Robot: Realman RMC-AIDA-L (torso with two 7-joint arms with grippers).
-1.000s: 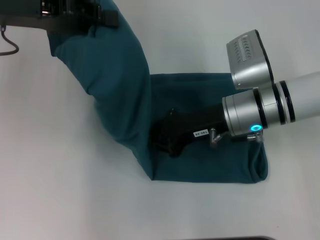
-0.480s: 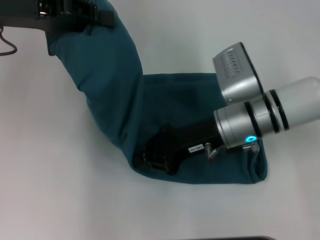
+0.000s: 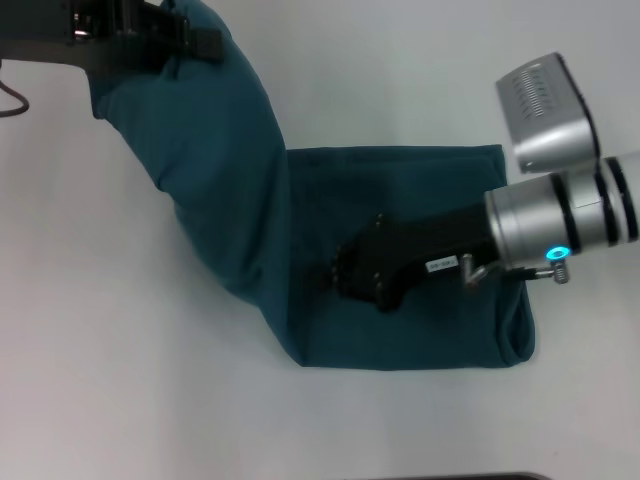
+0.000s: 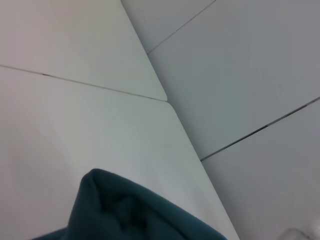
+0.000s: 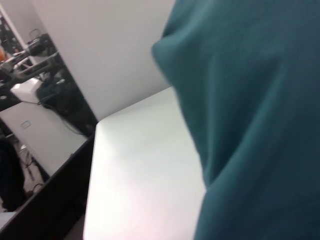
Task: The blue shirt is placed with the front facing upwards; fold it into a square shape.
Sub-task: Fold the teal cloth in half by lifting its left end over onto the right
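Note:
The blue shirt (image 3: 430,200) lies as a plain teal rectangle on the white table (image 3: 100,350). One long band of it (image 3: 220,170) rises from its left edge to the top left corner. There my left gripper (image 3: 185,35) is shut on it and holds it off the table. The left wrist view shows a bunched fold of the shirt (image 4: 125,210), and cloth from the shirt (image 5: 250,100) covers the right half of the right wrist view. My right gripper (image 3: 345,275), black, sits low over the flat part, just right of the raised band.
A black cable (image 3: 15,95) curls at the far left by the left arm. The right wrist view shows the table's edge with dark equipment (image 5: 45,90) beyond it. Grey floor (image 4: 250,75) lies past the table corner in the left wrist view.
My right gripper went left and down to the shirt's lower left corner, then drew back right. That corner shifted left and returned. The left arm barely moved.

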